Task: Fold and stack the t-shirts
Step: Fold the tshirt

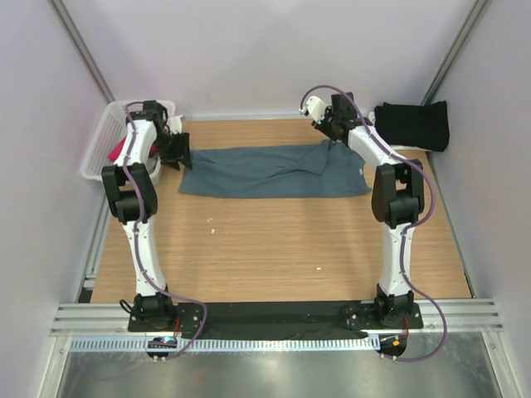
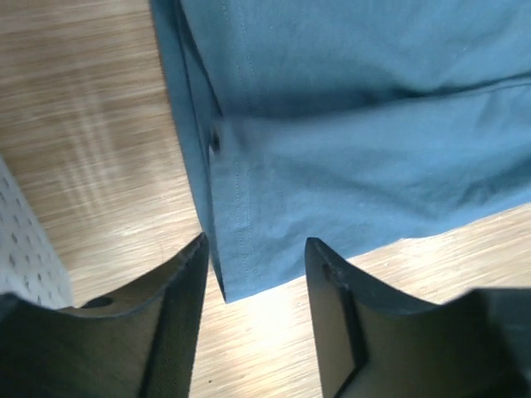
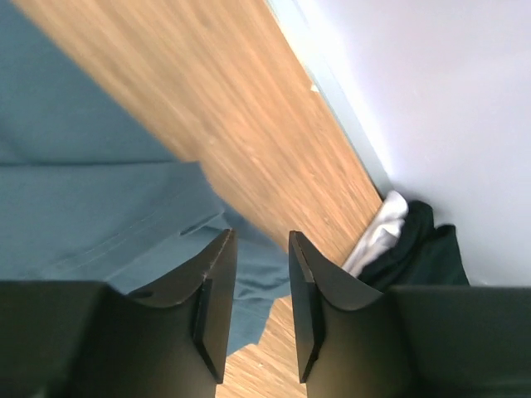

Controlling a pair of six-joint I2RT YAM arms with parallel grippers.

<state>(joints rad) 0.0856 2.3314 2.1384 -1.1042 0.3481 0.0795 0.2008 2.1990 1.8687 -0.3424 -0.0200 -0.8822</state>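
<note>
Found the slate blue-grey t-shirt [image 1: 274, 170] lying flat and lengthwise across the far part of the wooden table [image 1: 274, 257], already doubled along its length to judge by the crease line and the sleeve flap turned in near its right end. Found the left gripper [image 2: 255, 249] just above the shirt's left hem corner, fingers spread, nothing pinched, the corner showing in the gap. Found the right gripper [image 3: 261, 240] over the far right end, jaws slightly apart and gripping nothing, cloth below them. Noted a black t-shirt [image 1: 412, 124] folded at the far right corner, with something pale [image 3: 377, 236] tucked beneath it, possibly the light grey one, though too little showed to be sure. Noted a magenta-pink t-shirt [image 1: 119, 152] in the white mesh basket [image 1: 95, 157] at the far left.

Judged the step in hand to be taking hold for the next fold of the blue-grey shirt, end over end. Called for each gripper to come down square on its corner, catching both layers at the hem and not the top one alone. Called for matched lifts, low over the table, so the doubled cloth would not slide apart. Risked a skewed edge if one side led. Worth smoothing the turned-in sleeve before carrying the bundle to the black one
</note>
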